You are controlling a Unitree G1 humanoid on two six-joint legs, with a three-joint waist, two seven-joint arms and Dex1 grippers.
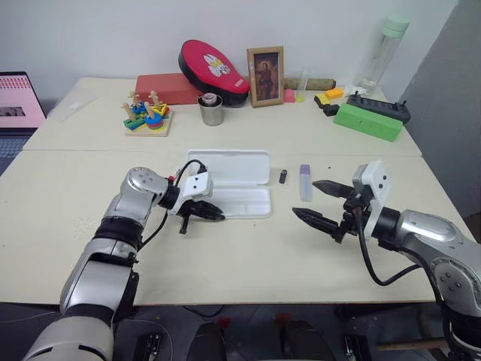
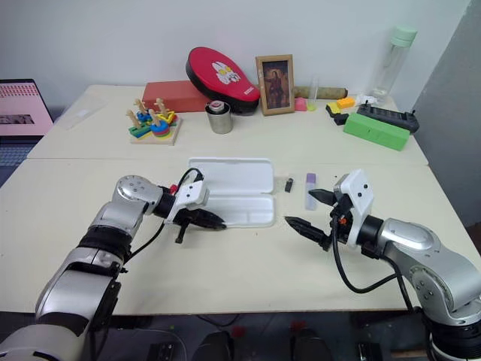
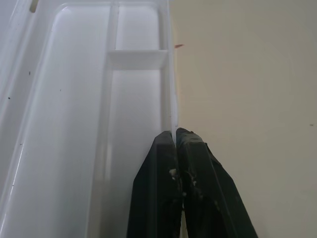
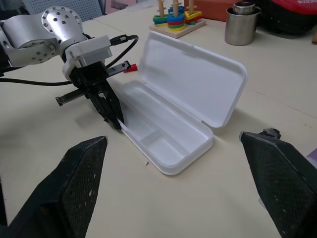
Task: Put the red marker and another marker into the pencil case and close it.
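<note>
The pencil case (image 1: 255,213) lies open in the middle of the table, its lid (image 4: 198,79) folded back and its tray (image 3: 64,124) empty. My left gripper (image 1: 218,216) is shut, its tips at the tray's near left rim; I cannot tell whether they pinch the rim. The red marker (image 4: 130,67) lies on the table behind that gripper's wrist, at the left end of the lid, not between the fingers. The purple-capped marker (image 1: 305,182) lies on the table right of the case. My right gripper (image 1: 304,198) hovers open just in front of it, with nothing between its fingers (image 4: 74,188).
A tiny black stub (image 1: 283,177) lies between the case and the purple marker. Along the back stand a stacking toy (image 1: 146,114), metal cup (image 1: 211,110), red oval pad (image 1: 213,66), picture frame (image 1: 265,76), green block (image 1: 368,121) and bottle (image 1: 387,49). A laptop (image 1: 19,101) sits far left.
</note>
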